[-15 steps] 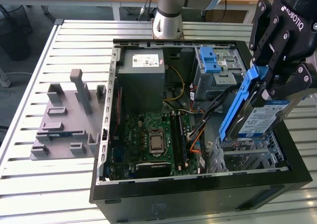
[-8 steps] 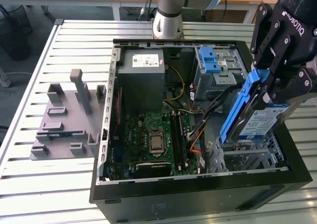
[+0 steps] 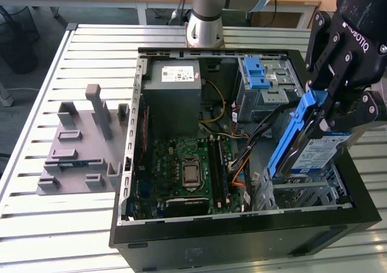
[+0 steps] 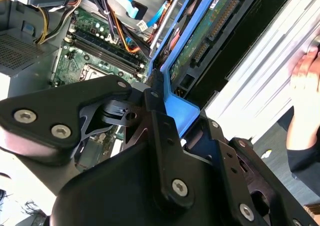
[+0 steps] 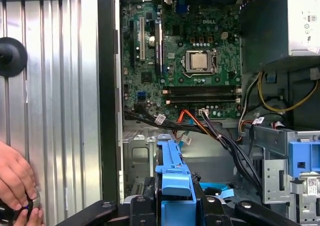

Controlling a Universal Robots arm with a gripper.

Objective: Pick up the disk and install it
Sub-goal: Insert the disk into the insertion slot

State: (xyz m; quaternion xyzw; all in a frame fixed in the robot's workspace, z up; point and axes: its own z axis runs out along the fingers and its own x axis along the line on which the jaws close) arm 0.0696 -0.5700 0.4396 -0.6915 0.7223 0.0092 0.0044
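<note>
Grasp status: we read the claw (image 3: 337,111) as clenched on the disk (image 3: 314,149), gripping it by the blue end bracket (image 5: 174,178) at its upper end. In the exterior view, the disk hangs from the claw over the open computer case (image 3: 242,237), at the 4 o'clock corner of the case.

Orientation: the disk's long axis runs from 1 o'clock at the claw down to 7 o'clock, so the disk is steeply tilted, not level. The labelled face is turned toward 4 o'clock. One blue side rail forms the edge toward 10 o'clock.

Critical relation: the lower end of the disk sits at the mouth of the grey lower drive bay (image 3: 302,191). The bay lies directly below the claw, toward 7 o'clock. We cannot tell whether the rail already touches the bay's metal.

Clearances:
- At 10 o'clock from the disk, the cable bundle (image 3: 254,137) passes near the rail. We judge this the tightest side.
- At 12 o'clock, the drive cage with the blue latch (image 3: 261,83) stands apart from the disk.
- The motherboard (image 3: 184,164) and power supply (image 3: 175,86) lie well apart, toward 9 and 10 o'clock.
- The case wall bounds the bay at 4 o'clock.

Caution: in the first wrist view, a person's hand (image 5: 15,183) rests on the counter outside the case wall.
</note>
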